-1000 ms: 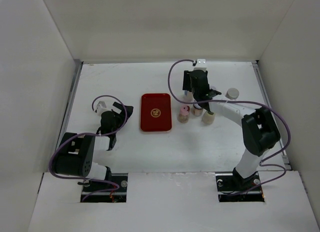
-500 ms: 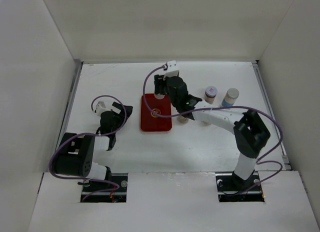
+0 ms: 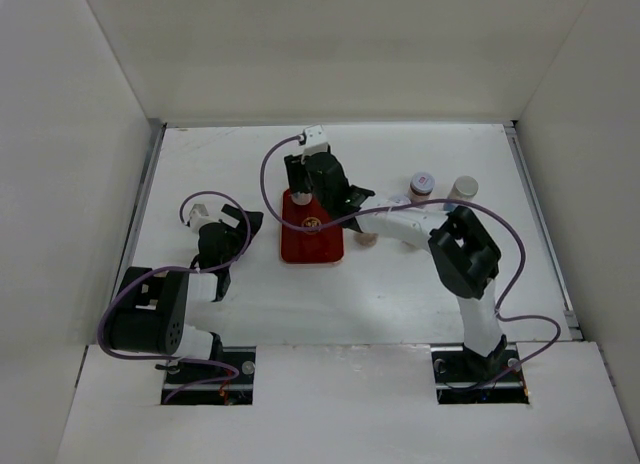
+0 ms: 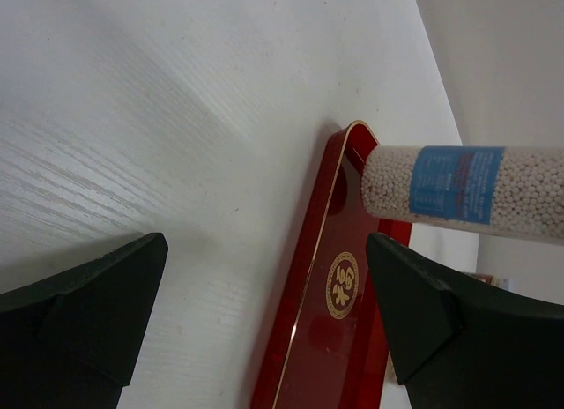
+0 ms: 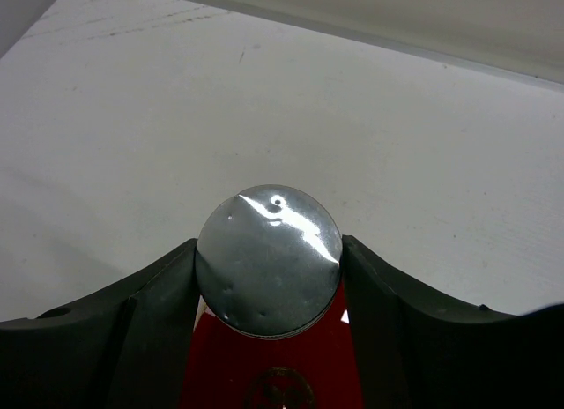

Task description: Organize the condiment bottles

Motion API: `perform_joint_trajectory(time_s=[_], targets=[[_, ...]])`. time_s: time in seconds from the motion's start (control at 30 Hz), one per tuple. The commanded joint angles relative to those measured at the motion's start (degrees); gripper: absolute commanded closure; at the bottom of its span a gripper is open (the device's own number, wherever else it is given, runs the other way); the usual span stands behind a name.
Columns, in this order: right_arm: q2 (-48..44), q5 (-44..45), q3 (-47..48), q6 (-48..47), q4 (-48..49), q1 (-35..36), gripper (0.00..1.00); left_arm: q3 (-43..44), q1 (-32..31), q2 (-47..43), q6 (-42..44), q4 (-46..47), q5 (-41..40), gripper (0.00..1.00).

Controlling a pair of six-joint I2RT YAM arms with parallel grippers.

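My right gripper (image 3: 303,187) is shut on a tall grey-lidded jar with a blue label (image 4: 458,189), holding it upright over the far end of the red tray (image 3: 312,242). In the right wrist view the round grey lid (image 5: 269,259) sits between the two black fingers (image 5: 154,303), with red tray below it (image 5: 264,374). I cannot tell if the jar's base touches the tray. Two more jars stand at the right: one with a pinkish top (image 3: 422,186) and one pale-lidded (image 3: 464,188). Another jar (image 3: 367,239) shows partly under the right arm. My left gripper (image 3: 235,234) is open and empty, left of the tray.
The tray (image 4: 335,294) bears a gold emblem at its middle and lies just ahead of the left gripper's fingers (image 4: 423,321). White walls enclose the table on three sides. The right forearm (image 3: 400,224) stretches over the jars right of the tray.
My right gripper has carried the grey-lidded jar leftward from the group of jars to the far end of the red tray. The left arm has stayed put.
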Motion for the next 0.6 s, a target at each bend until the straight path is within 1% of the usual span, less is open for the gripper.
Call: perform_joint_trajectory(time_s=[0.0,0.1,0.17,0.2,0.37,0.47,0.57], targets=[[0.33,-0.88,4.43,1.45,4.92,0.68,0.48,-0.13,0.37,-1.07,-0.48,3.26,0.95,0.0],[1.13,-0.96,4.08,3.12,4.57,0.76,0.47,-0.22,0.37,-1.51,-0.39,3.26,0.42,0.0],[1.48,-1.32,3.9,3.57,4.13,0.77,0.44,-0.13,0.37,-0.99,-0.48,3.26,0.68,0.0],[1.48,-1.32,3.73,3.57,4.13,0.77,0.41,0.04,0.37,-0.64,-0.48,3.26,1.03,0.0],[0.17,-1.32,2.76,3.92,3.87,0.85,0.19,0.13,0.29,-0.55,-0.48,3.26,0.51,0.0],[-4.04,-1.4,1.27,3.92,4.13,0.94,0.11,0.13,0.29,-0.54,-0.48,3.26,1.04,0.0],[-10.54,-1.58,-1.71,3.75,3.78,0.68,0.07,0.05,0.29,-0.9,-0.39,3.26,0.51,0.0]])
